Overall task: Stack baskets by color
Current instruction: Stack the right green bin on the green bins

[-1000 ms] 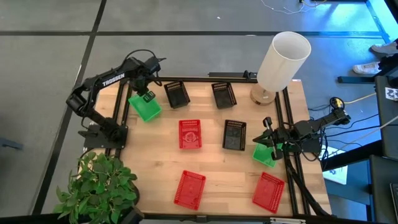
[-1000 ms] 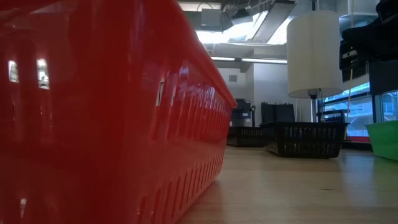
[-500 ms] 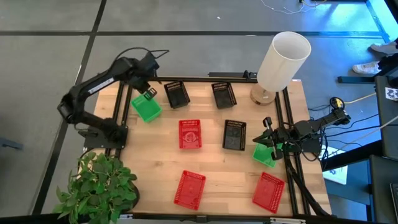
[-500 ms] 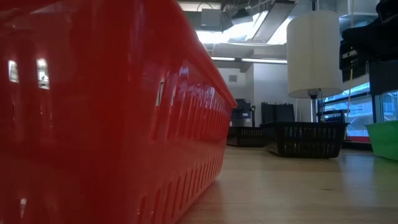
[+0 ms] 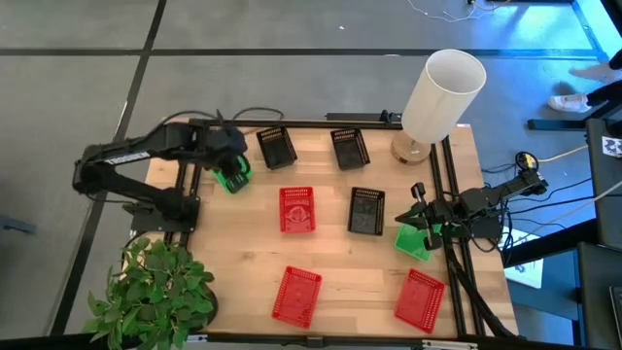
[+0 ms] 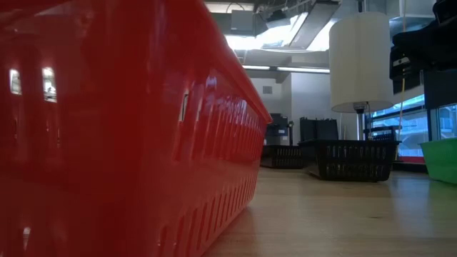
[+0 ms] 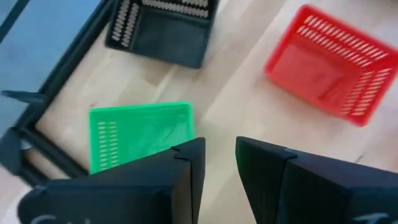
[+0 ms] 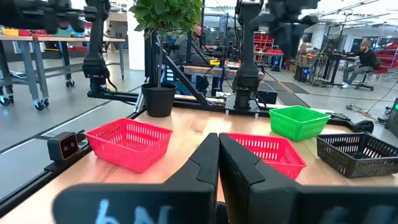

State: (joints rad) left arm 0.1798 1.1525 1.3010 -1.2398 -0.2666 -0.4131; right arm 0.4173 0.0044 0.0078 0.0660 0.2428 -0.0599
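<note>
A green basket (image 5: 235, 180) (image 7: 140, 130) lies flat on the table's far left part. My left gripper (image 5: 231, 165) (image 7: 219, 146) hangs over it, open, with nothing between its fingers. Three black baskets (image 5: 277, 148) (image 5: 350, 149) (image 5: 366, 211) and three red baskets (image 5: 297, 209) (image 5: 296, 295) (image 5: 420, 298) lie singly on the wood. A second green basket (image 5: 412, 240) sits at the right edge. Beside it my right gripper (image 5: 418, 216) (image 8: 217, 140) waits, shut and held level.
A tall white lamp shade (image 5: 442, 92) stands at the far right corner. A potted plant (image 5: 160, 292) fills the near left corner. A black frame rail (image 5: 185, 185) runs along the table's left side under my left arm. Bare wood (image 5: 335, 253) lies between the baskets.
My left gripper has risen off the green basket at the far left and come a little toward the table's near edge. Its arm has swung round and the gripper has tipped. The green basket has stayed on the table.
</note>
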